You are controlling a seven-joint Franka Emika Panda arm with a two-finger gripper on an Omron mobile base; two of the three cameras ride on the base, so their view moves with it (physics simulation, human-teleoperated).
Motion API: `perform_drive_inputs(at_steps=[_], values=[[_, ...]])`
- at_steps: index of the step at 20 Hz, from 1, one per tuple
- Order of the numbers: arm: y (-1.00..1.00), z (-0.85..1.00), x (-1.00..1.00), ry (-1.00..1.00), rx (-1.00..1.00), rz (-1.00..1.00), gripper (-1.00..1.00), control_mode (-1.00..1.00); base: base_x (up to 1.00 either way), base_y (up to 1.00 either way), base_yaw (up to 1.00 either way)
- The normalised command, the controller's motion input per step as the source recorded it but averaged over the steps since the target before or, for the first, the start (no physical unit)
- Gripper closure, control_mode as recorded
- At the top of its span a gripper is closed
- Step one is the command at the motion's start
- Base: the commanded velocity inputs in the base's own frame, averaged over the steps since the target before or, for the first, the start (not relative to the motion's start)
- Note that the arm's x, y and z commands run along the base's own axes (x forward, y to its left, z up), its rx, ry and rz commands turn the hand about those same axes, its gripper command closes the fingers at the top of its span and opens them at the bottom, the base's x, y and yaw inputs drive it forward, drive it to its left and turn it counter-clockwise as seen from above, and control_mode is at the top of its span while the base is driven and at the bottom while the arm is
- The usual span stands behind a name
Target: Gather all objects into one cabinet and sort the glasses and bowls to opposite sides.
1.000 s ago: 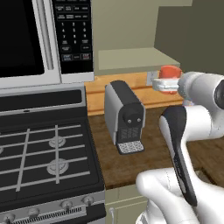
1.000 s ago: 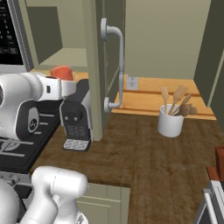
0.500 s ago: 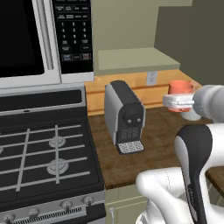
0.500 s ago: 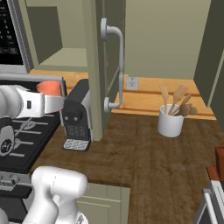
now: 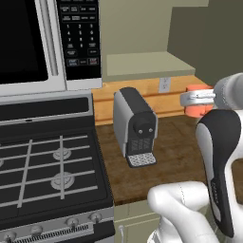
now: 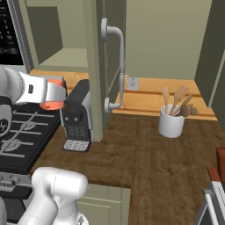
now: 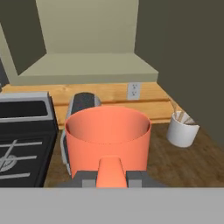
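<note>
Item held: I have the orange-red mug (image 7: 108,140) clamped in the gripper (image 7: 111,178), the fingers pinched at its handle side; handle at 6 o'clock in my hand view.
Mug attitude: upright, mouth up, long axis vertical.
Mug location: in the air above the wooden counter (image 6: 145,154), just beside the coffee machine (image 5: 135,126), below the open olive-green cabinet (image 7: 92,65) with its pale shelf.
Left base view: mug (image 5: 198,100) at 3 o'clock, right of the machine; stove (image 5: 47,166) and microwave (image 5: 42,42) at 9 o'clock.
Right base view: cabinet door edge with curved grey handle (image 6: 115,66); white utensil crock (image 6: 171,121) of wooden spoons at 3 o'clock.
Hand view only: mug's hollow interior.
</note>
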Motion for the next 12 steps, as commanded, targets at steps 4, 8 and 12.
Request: perform_drive_inputs(at_steps=[4, 8, 12], values=[[0.00, 0.00, -0.33, -0.07, 0.00, 0.01, 1.00, -1.00, 0.00, 0.00, 0.00], [0.02, 0.04, -0.24, -0.04, 0.00, 0.04, 1.00, -1.00, 0.00, 0.00, 0.00], [0.12, 0.00, -0.13, -0.04, 0.00, 0.00, 1.00, -1.00, 0.00, 0.00, 0.00]])
